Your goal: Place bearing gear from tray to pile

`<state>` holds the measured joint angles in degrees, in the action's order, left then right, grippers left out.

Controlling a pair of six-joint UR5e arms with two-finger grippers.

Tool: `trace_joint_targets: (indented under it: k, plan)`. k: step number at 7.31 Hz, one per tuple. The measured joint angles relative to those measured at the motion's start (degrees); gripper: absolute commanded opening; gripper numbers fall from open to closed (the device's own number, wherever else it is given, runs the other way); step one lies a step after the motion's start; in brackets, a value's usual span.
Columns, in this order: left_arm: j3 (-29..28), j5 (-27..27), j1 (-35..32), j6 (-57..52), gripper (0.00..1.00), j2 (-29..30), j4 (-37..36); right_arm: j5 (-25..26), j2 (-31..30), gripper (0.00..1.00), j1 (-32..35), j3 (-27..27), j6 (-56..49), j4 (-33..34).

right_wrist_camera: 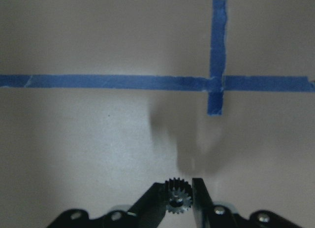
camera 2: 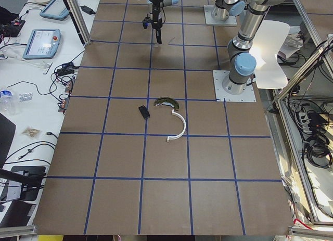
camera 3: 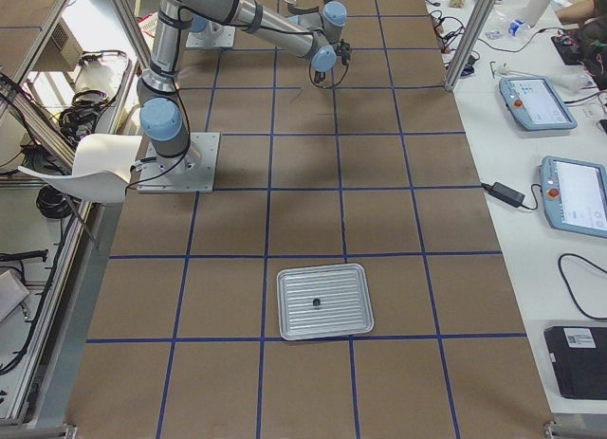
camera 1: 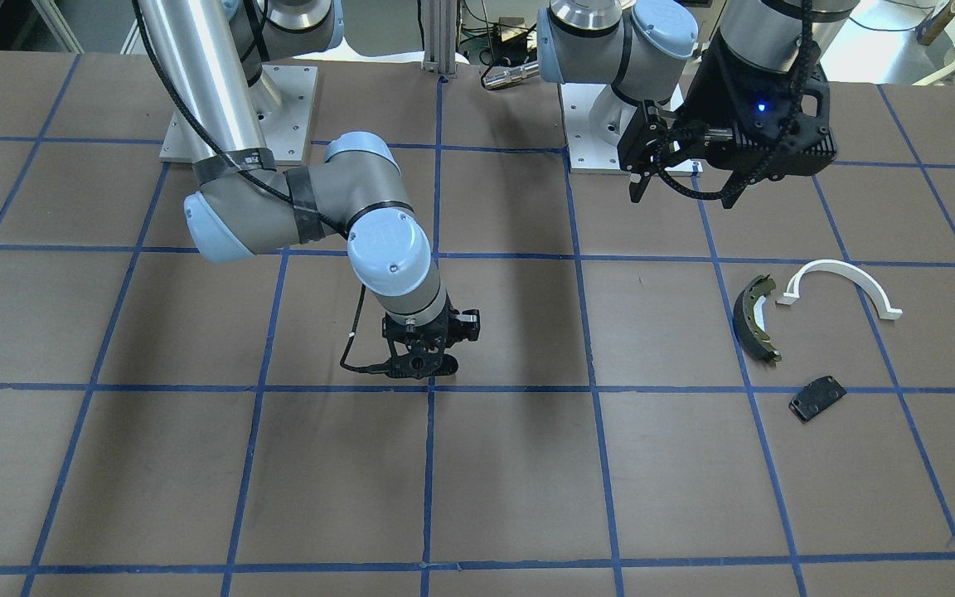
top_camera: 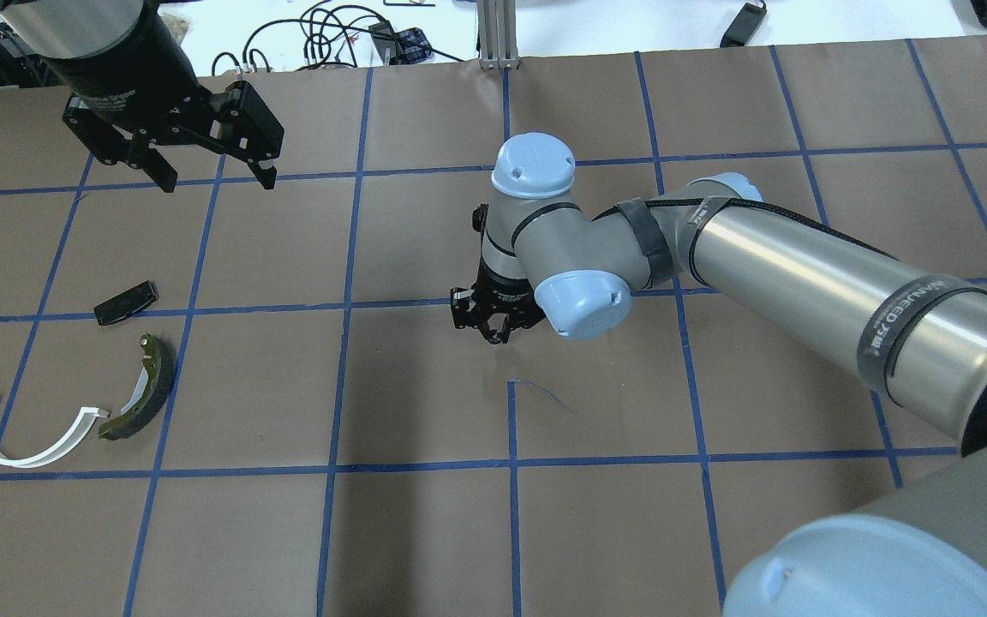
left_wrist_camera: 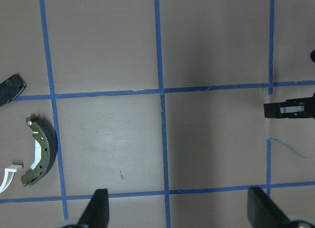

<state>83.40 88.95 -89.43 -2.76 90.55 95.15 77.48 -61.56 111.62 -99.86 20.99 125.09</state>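
My right gripper (right_wrist_camera: 178, 198) is shut on a small dark toothed bearing gear (right_wrist_camera: 178, 195) and holds it low over the table's middle (camera 1: 421, 365) (top_camera: 493, 330). The pile lies on my left side: an olive brake shoe (camera 1: 755, 319) (top_camera: 142, 390) (left_wrist_camera: 39, 151), a white half-ring arc (camera 1: 846, 282) (top_camera: 26, 433) and a small black plate (camera 1: 817, 398) (top_camera: 125, 302). My left gripper (camera 1: 683, 197) (top_camera: 216, 182) (left_wrist_camera: 179, 211) is open and empty, raised above the table beyond the pile.
A metal tray (camera 3: 351, 311) with one small dark part (camera 3: 316, 302) on it lies at the table's right end, far from both grippers. Blue tape lines grid the brown table. Arm base plates (camera 1: 237, 116) stand at the robot's edge.
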Motion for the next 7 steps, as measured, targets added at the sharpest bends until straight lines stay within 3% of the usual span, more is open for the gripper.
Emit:
trace_joint_targets:
  k: [2, 3, 5, 7]
  plan:
    - [-0.3, -0.2, 0.0, 0.0, 1.00, 0.0, 0.0, -0.3, 0.2, 0.66, 1.7, -0.4, 1.6, 1.5]
    - [-0.3, -0.4, 0.0, -0.1, 1.00, 0.1, 0.0, -0.4, 0.1, 0.77, 2.1, -0.5, 1.8, 1.7]
    - [1.0, -0.3, 0.2, -0.6, 1.00, 1.4, 0.0, -0.2, -0.2, 0.80, 1.9, 0.0, 1.7, 1.7]
    - [5.8, -0.2, 0.4, -0.2, 1.00, 4.0, -2.3, 1.2, -1.5, 0.85, -1.6, 0.9, -0.7, 1.1]
